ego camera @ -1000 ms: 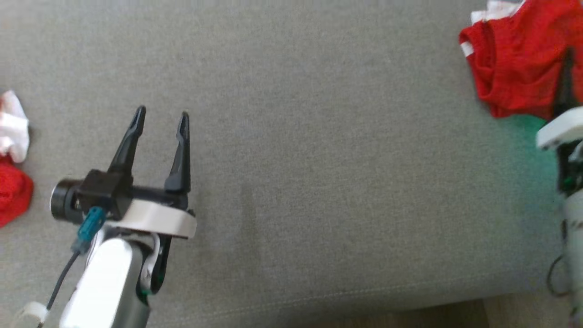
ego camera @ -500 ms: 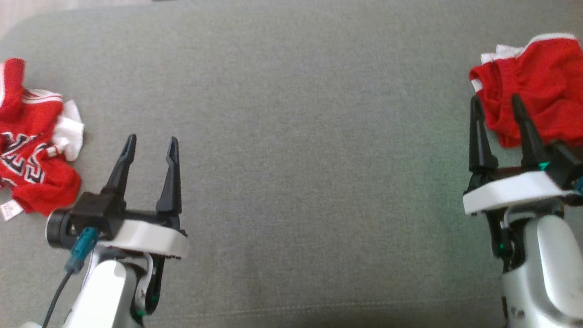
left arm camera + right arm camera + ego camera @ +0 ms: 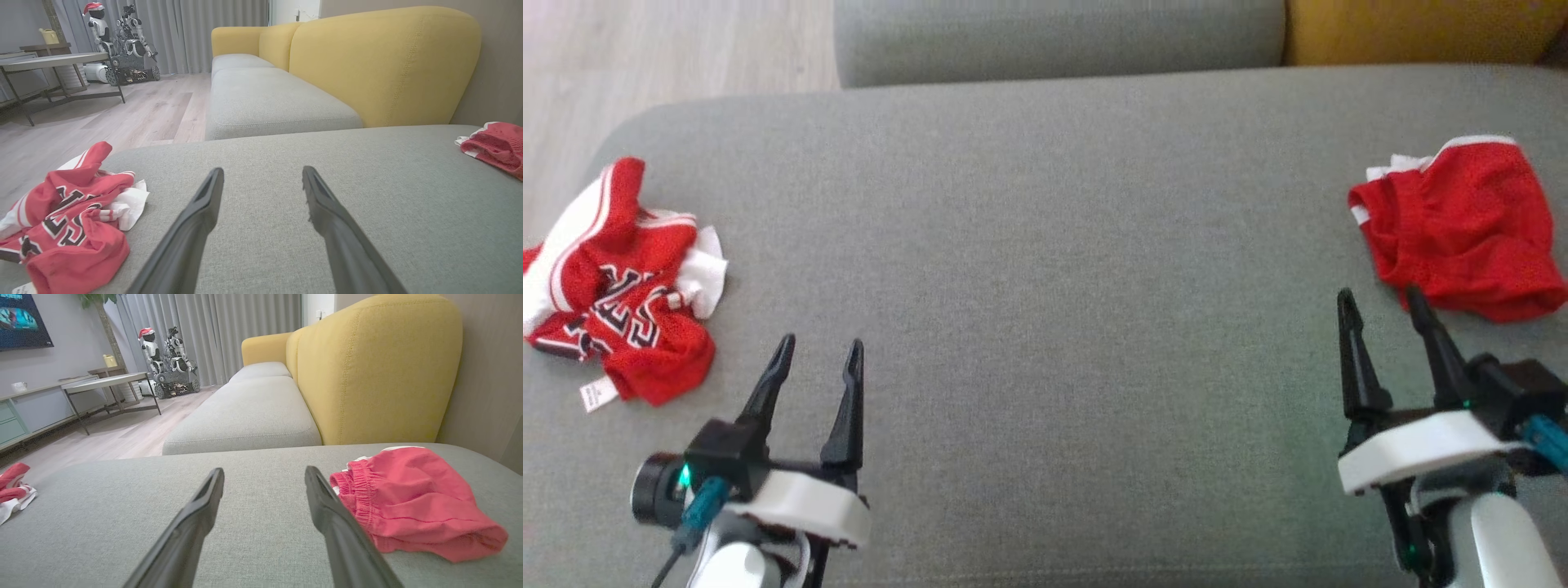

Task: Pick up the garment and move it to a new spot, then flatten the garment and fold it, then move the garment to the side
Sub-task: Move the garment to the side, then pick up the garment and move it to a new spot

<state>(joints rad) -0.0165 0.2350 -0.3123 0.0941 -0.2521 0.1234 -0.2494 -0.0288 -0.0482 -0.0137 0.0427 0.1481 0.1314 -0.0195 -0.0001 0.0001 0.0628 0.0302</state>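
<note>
Left pincer (image 3: 819, 343) and right pincer (image 3: 1378, 292) both gape empty. The crumpled jersey (image 3: 629, 310) sits near the left edge of the sofa seat (image 3: 1045, 286); a shallow pinch may drag it off.

Folds of the crumpled jersey (image 3: 645, 359) leave its lettering in view.

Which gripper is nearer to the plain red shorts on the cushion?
Right. The right gripper sits just below the red shorts in the head view, open, not touching; the left gripper is far across the cushion, beside the lettered jersey.
</note>
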